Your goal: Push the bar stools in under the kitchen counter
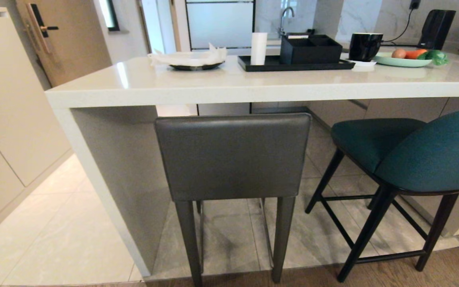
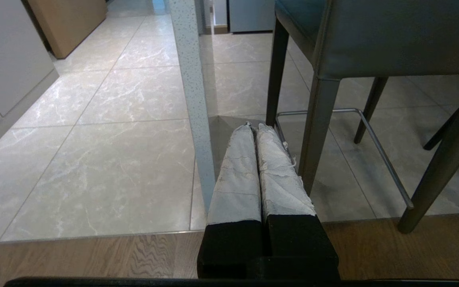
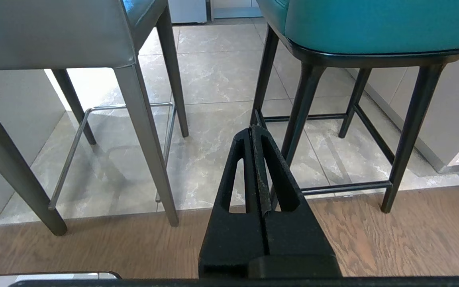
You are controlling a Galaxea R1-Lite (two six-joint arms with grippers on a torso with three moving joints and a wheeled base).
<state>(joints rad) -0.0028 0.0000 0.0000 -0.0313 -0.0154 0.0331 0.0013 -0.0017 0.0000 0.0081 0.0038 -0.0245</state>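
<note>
The grey leather bar stool (image 1: 232, 155) stands in front of the white kitchen counter (image 1: 253, 85), its low back just below the counter's edge. The teal bar stool (image 1: 424, 151) stands to its right, turned at an angle, its seat partly under the counter. Neither arm shows in the head view. My left gripper (image 2: 253, 126) hangs low and shut, empty, pointing between the counter's end panel (image 2: 191, 99) and the grey stool's leg (image 2: 319, 127). My right gripper (image 3: 252, 128) is shut and empty, low, between the grey stool (image 3: 54, 36) and the teal stool (image 3: 373, 24).
On the counter sit a plate with crumpled paper (image 1: 191, 59), a black tray (image 1: 293, 63) with a box, a black mug (image 1: 365, 46) and a plate of vegetables (image 1: 408, 59). Cabinets (image 1: 6, 119) line the left. Tile meets wood floor (image 1: 432, 271) under the stools' rear legs.
</note>
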